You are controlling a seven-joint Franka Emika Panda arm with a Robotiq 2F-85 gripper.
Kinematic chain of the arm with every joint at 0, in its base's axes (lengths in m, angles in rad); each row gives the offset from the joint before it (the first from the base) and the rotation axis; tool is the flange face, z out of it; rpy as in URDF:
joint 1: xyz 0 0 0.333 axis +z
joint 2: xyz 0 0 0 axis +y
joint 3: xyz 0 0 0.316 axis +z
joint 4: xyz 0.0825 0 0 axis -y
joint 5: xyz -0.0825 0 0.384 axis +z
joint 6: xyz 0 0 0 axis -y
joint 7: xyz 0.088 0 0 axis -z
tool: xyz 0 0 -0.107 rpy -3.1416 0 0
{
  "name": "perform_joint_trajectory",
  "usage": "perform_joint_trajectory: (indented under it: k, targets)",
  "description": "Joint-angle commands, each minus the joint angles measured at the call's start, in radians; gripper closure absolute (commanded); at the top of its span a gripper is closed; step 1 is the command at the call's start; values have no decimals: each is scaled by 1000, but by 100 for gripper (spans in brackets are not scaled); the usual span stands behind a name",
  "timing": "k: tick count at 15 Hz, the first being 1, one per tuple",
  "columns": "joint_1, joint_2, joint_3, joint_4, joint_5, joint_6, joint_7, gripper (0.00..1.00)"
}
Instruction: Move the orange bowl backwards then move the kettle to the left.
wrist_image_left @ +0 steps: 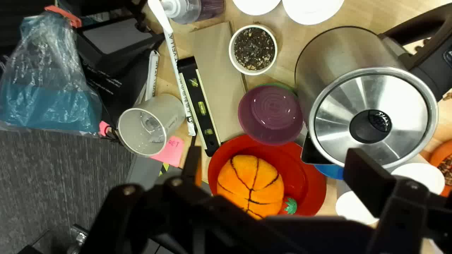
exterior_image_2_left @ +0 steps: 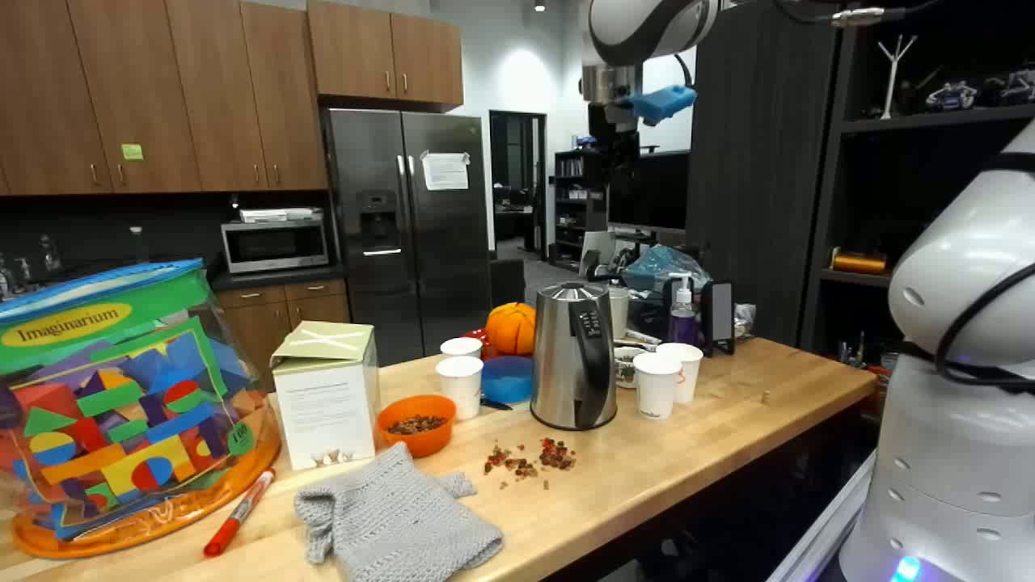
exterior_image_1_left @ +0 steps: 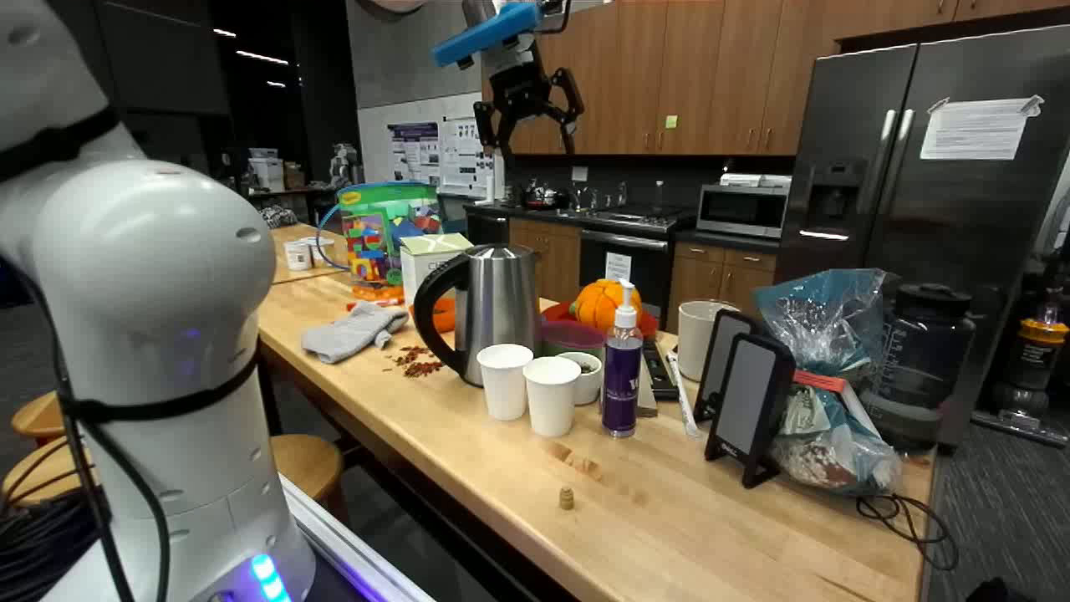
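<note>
The orange bowl [exterior_image_2_left: 428,442] holds brown dried bits and stands beside the white box in an exterior view. Elsewhere the kettle hides part of the orange bowl [exterior_image_1_left: 445,315], and in the wrist view only an edge of the bowl [wrist_image_left: 437,154] shows at far right. Upright on the table is the shiny steel kettle [exterior_image_2_left: 556,364], its dark handle toward the robot's side; from above, the kettle [wrist_image_left: 333,113] shows its lid at right. My gripper [exterior_image_1_left: 537,150] hangs high above the table, open, fingers wide apart and nothing between them. In the wrist view the gripper [wrist_image_left: 273,165] frames a red bowl far below.
White cups [exterior_image_1_left: 549,397] and a soap bottle [exterior_image_1_left: 620,385] stand close by the kettle. A red bowl [wrist_image_left: 310,197] holds an orange pumpkin [wrist_image_left: 250,183], near a purple bowl [wrist_image_left: 270,113]. Around the orange bowl are a white box [exterior_image_2_left: 327,404], a grey cloth [exterior_image_2_left: 404,517] and scattered peppercorns [exterior_image_2_left: 556,454].
</note>
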Motion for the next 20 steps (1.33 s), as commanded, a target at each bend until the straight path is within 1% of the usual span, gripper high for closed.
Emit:
perform_joint_trajectory:
  k: [1,17,20]
  targets:
    - [8,1,-6,2,-3,-3,3,0]
    - [8,1,-6,2,-3,-3,3,0]
    - [32,-12,10,-5,-40,22,-57,0]
